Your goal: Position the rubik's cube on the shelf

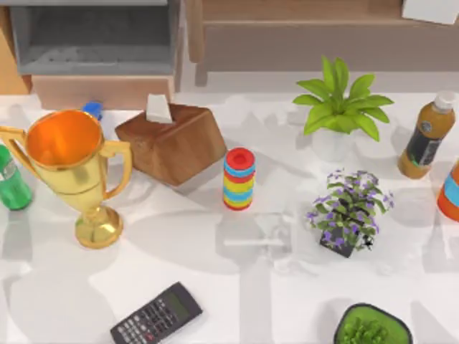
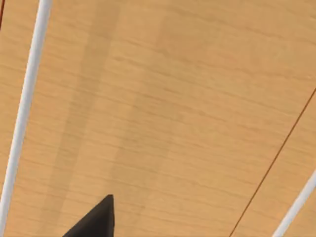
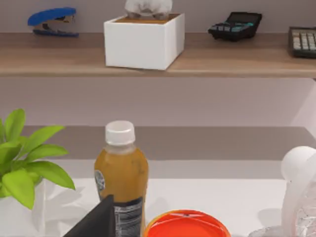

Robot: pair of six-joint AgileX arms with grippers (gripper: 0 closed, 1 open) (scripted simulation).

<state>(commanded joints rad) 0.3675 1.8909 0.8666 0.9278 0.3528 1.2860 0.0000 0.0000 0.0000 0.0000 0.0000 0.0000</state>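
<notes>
Nearest the lower edge of the top view, a dark calculator (image 1: 156, 315) lies on the white table (image 1: 215, 287) towards the left, and a green-rimmed bowl of greenery (image 1: 373, 326) sits towards the right. Farther in stand a gold trophy (image 1: 72, 168) at the left, a green bottle (image 1: 11, 179) at the left edge, a red-blue-yellow ring stack (image 1: 239, 179) near the middle and a purple-flowered plant (image 1: 348, 211) to its right. Beyond these are a wooden tissue box (image 1: 172, 142), a leafy plant in a white pot (image 1: 341, 107) and an amber bottle with a white cap (image 1: 427, 136); an orange container (image 1: 450, 193) is cut by the right edge. At the back, a grey box-like compartment (image 1: 93, 36) stands at the left and the shelf (image 1: 301, 39) runs across the right. The right gripper (image 3: 96, 219) hangs low over the table, close in front of the amber bottle and the orange container's lid, facing the shelf, whose upper board carries a white tissue box (image 3: 143, 42), a blue stapler (image 3: 52, 20) and two calculators (image 3: 236, 24). The left gripper (image 2: 96, 219) hangs over a light wood-grain surface (image 2: 173, 113) crossed by white bars. Whether either gripper is open or closed cannot be told.
</notes>
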